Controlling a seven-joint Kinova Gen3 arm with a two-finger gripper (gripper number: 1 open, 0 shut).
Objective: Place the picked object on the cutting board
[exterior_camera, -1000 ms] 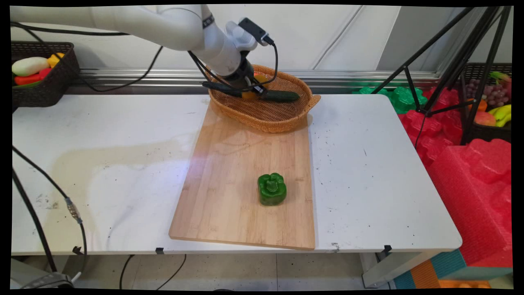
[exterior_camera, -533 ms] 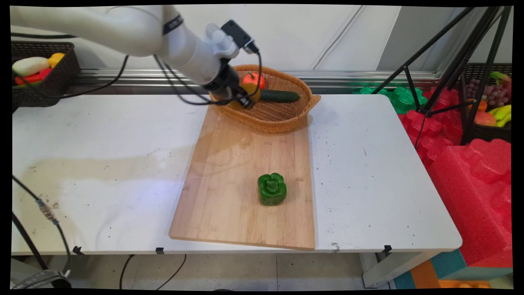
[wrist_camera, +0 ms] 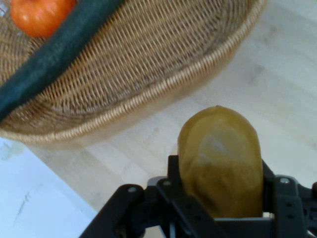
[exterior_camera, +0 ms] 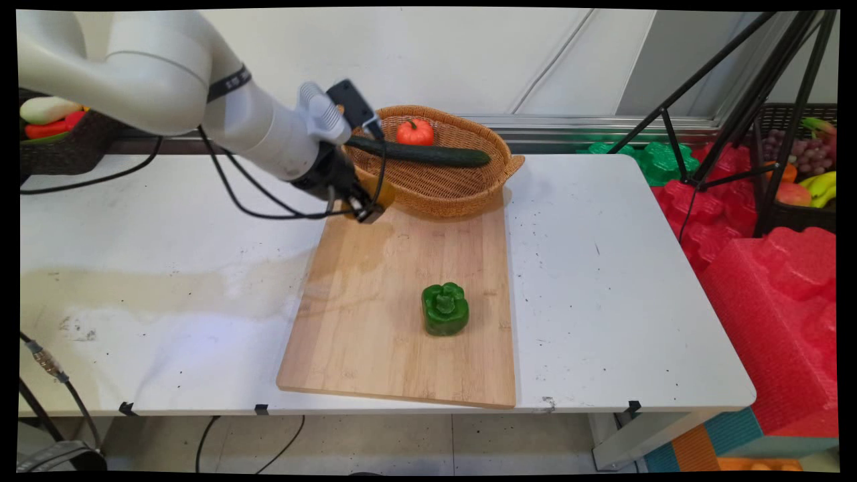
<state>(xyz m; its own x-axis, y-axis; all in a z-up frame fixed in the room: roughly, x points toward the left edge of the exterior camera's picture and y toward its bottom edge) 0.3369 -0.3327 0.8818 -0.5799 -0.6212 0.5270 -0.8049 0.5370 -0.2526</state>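
Observation:
My gripper (exterior_camera: 368,211) is shut on a yellow-brown oval vegetable (exterior_camera: 387,195), which looks like a potato. It hangs just above the far left corner of the wooden cutting board (exterior_camera: 402,301), in front of the wicker basket (exterior_camera: 442,194). In the hand view the potato (wrist_camera: 220,158) sits between the black fingers of the gripper (wrist_camera: 220,171), over the board (wrist_camera: 277,74). The basket (wrist_camera: 148,94) holds a dark green cucumber (exterior_camera: 428,155) (wrist_camera: 54,54) and a small orange-red tomato (exterior_camera: 415,132) (wrist_camera: 37,15). A green bell pepper (exterior_camera: 444,308) stands on the board's near half.
A dark basket (exterior_camera: 67,144) of vegetables sits at the table's back left. Right of the table are a black tripod (exterior_camera: 730,114), red foam blocks (exterior_camera: 770,281) and a fruit basket (exterior_camera: 803,167). Black cables (exterior_camera: 254,194) hang from the arm.
The gripper has lifted the potato out of the basket and carried it left and nearer, over the basket's rim to the board's far left corner. The tomato now shows fully, and the cucumber all but its left end.

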